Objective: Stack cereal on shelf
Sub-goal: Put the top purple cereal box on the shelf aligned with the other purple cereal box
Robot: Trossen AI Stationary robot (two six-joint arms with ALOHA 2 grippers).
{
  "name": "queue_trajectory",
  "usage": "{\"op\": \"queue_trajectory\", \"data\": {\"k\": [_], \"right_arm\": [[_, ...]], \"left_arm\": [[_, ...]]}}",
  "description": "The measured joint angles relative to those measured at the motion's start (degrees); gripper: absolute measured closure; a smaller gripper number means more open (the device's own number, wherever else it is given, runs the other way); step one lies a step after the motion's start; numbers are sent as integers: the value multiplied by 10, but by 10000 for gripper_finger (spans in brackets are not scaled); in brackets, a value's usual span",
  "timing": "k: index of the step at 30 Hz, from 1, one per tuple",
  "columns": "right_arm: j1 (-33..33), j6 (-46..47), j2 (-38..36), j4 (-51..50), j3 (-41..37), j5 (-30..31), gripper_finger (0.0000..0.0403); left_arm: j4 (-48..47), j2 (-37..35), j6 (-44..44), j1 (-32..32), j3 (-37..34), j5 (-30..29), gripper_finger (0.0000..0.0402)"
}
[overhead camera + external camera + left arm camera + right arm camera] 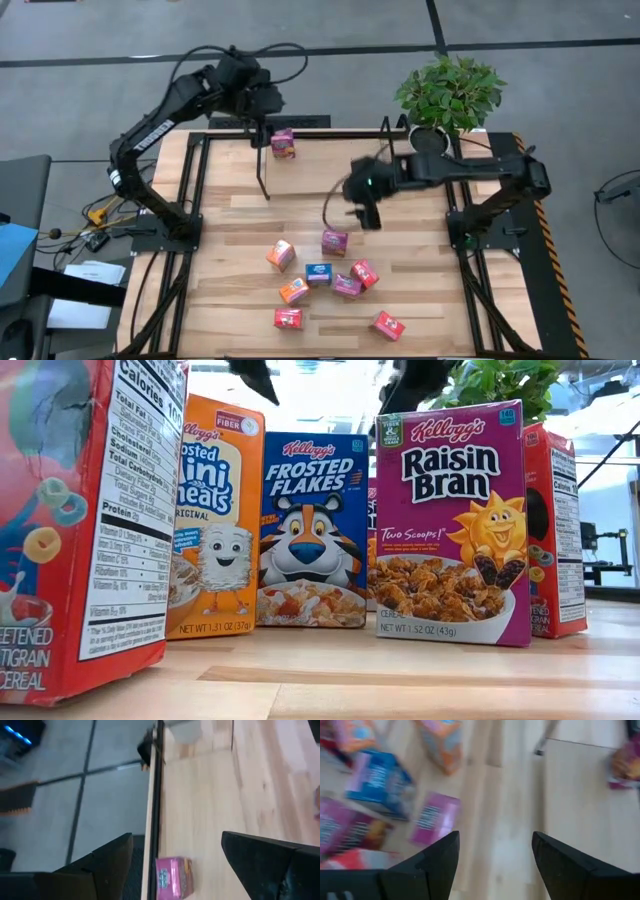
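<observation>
A pink cereal carton (283, 143) stands at the table's far side, on the left end of the pale wooden shelf with thin black legs (330, 131). My left gripper (258, 108) hangs open above and behind it; the left wrist view shows the carton (173, 877) far below the spread fingers. My right gripper (366, 208) hovers open over mid-table, just beyond a magenta carton (334, 241). Its wrist view shows a blue carton (380, 782) and a magenta one (436, 817) below, with nothing between its fingers. Several more cartons (320, 285) lie scattered at the near middle.
A potted plant (450, 92) stands at the far right corner. A thicker black frame (196, 190) edges the table. In the low view the cartons (312, 530) stand close before the camera. Bare wood (420, 290) lies right of the cluster.
</observation>
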Motion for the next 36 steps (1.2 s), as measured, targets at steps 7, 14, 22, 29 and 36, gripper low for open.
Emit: {"op": "queue_trajectory", "data": {"k": [7,14,22,29,36], "right_arm": [[61,109,20,37,1,44,127],[91,173,87,58,-2,65,127],[105,223,128,73,0,108,127],[117,245,146,74,0,104,127],[124,248,172,73,3,114,127]], "left_arm": [[-53,-1,-23,-38,110,-6,105],[-115,-4,-34,-63,165,-6,105],[-139,-24,-59,-72,167,-2,105],[-179,-29,-74,-76,166,-1,105],[-188,-29,-81,-76,166,-1,105]]}}
